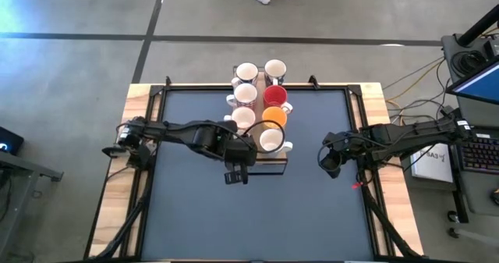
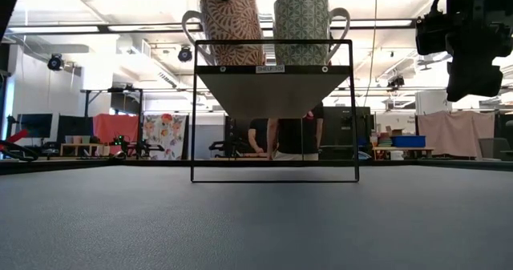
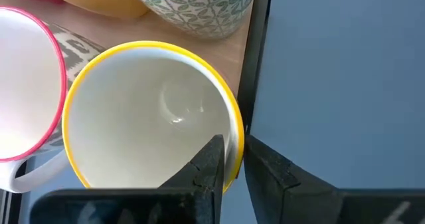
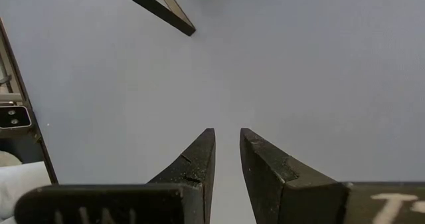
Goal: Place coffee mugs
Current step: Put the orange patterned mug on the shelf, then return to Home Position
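Wooden and flat, the rack [image 1: 274, 160] sits in the upper middle of the high view, on the dark mat [image 1: 257, 208], and it holds eight mugs in two rows. The row on the left of the frame has four white-inside mugs; the row beside it has a white mug [image 1: 274, 69] at the top, then a red mug [image 1: 275, 97], then an orange mug [image 1: 274, 116], then one more white mug [image 1: 270, 140] at the bottom. All the mugs look empty. The left gripper [image 1: 243, 147] is at the bottom mug of the left row. The left wrist view shows what the high view hides: one finger [image 3: 211, 167] is inside a yellow-rimmed mug [image 3: 149, 111] and the other finger is outside its wall, with the rim between them; the fingers look a little loose on it, and I cannot tell if they pinch it. That view also shows a pink-rimmed mug [image 3: 26, 91] just beside it and a leaf-print mug [image 3: 199, 8] across the rack. The low view shows the rack from the side, raised on a thin black frame [image 2: 274, 110], with two patterned mugs at the top of the frame. The right gripper [image 1: 330, 161] hangs over the mat at the right of the high view, well apart from the rack, its fingers a bit apart with nothing between them.
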You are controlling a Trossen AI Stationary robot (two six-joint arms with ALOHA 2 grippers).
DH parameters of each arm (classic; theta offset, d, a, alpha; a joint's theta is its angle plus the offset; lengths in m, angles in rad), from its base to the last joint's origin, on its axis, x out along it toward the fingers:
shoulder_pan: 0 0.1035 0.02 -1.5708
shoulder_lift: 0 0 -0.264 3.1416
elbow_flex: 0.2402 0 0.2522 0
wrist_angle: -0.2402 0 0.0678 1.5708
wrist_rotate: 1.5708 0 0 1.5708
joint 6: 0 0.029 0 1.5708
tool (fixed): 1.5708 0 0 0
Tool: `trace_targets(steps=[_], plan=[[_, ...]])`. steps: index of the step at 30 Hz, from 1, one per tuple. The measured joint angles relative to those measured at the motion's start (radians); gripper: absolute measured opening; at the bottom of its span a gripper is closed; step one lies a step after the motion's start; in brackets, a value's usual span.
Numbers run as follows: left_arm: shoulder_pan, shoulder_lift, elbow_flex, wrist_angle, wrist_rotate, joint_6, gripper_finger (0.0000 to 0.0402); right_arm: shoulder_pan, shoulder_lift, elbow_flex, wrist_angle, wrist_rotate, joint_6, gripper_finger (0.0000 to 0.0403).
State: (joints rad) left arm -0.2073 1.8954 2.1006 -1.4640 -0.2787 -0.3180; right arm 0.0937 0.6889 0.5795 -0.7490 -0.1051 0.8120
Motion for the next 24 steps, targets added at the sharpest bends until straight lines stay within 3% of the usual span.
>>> trace_targets(steps=[17,24], plan=[[-0.008,-0.014,0.091,-0.012,-0.098,0.037,0.0039,0.0,0.0,0.0,0.0,0.0,0.0,0.0061],[-0.025,-0.145,0.033,-0.029,-0.129,0.011,0.0039,0.0,0.0,0.0,0.0,0.0,0.0,0.0061]])
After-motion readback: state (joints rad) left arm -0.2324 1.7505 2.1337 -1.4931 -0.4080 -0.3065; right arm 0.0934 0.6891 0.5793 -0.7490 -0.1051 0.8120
